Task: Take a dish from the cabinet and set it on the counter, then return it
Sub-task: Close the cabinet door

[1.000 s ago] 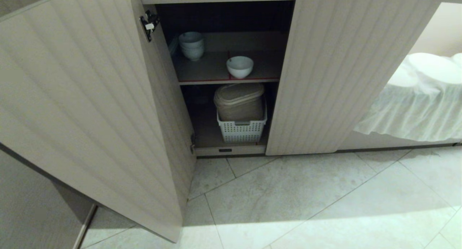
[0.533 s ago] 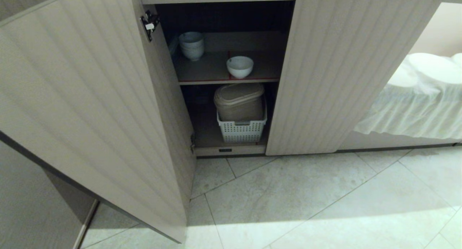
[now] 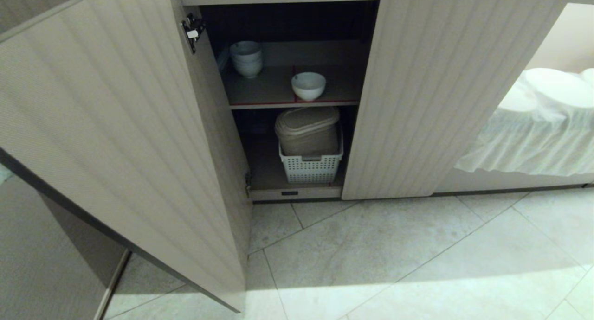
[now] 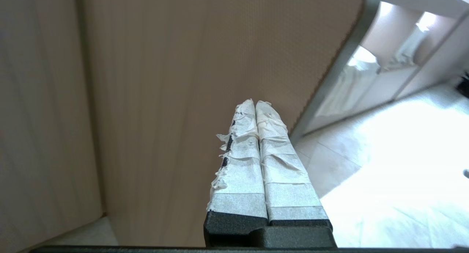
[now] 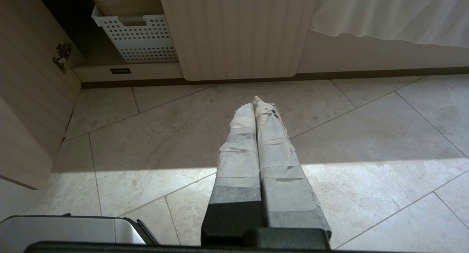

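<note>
The cabinet [image 3: 427,92] stands open, and the dish [image 3: 308,85], a small white bowl, sits upright near the front of its upper, red-edged shelf. No gripper touches the dish. The cabinet's left door [image 3: 116,125] hangs partly open toward me. My left gripper [image 4: 255,102] is shut on nothing, its taped tips close to that door's face [image 4: 183,62]; the door hides it in the head view. Low over the floor tiles hangs my right gripper [image 5: 253,101], shut and empty. The counter is out of view.
A stack of white bowls [image 3: 246,58] stands at the shelf's back left. Below, a white perforated basket [image 3: 310,167] holds a beige lidded container [image 3: 307,130]. A white cloth [image 3: 533,125] drapes over something on the right. Pale tiled floor [image 3: 394,264] lies before the cabinet.
The left door has swung a little to the right, toward the cabinet opening. The dish and the right gripper have not moved.
</note>
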Motion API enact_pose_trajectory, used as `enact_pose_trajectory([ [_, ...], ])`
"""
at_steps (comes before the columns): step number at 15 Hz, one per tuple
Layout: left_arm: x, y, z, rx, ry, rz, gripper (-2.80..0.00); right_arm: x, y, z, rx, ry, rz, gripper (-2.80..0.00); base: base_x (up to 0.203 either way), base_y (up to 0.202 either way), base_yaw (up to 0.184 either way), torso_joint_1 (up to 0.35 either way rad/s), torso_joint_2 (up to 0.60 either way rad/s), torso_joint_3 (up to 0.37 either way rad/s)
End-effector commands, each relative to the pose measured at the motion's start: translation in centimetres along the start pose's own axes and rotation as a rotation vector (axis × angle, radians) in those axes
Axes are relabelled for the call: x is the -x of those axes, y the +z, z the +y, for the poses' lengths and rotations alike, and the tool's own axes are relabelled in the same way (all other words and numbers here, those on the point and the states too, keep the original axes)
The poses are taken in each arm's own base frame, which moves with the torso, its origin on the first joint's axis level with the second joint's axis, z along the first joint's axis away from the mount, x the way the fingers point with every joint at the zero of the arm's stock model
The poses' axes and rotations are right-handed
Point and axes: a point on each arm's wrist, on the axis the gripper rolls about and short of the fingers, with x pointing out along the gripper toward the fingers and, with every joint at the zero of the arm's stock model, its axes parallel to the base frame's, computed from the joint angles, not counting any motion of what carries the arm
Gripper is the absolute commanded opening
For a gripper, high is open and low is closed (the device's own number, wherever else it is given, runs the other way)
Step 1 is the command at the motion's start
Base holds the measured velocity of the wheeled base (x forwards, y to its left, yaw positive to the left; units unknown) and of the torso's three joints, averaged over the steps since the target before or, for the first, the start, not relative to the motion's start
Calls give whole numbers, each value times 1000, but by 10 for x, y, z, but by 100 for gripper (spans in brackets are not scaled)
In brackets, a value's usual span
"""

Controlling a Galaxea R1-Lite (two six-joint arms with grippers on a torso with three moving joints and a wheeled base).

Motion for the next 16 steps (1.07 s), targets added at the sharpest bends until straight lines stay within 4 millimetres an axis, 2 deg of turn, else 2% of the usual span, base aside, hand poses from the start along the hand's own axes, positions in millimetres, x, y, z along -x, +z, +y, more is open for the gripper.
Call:
enact_pose_trajectory([
  [1,0,1,-3,-6,-41,15,-280,0,0,0,0,-1,-1,-280,0,0,0,0,0,0],
  [8,-2,1,-4,39,-84,43,-280,0,0,0,0,-1,-1,-280,0,0,0,0,0,0],
  [16,-10,-8,15,113,-124,124,-280,0,0,0,0,1,0,-280,0,0,0,0,0,0],
])
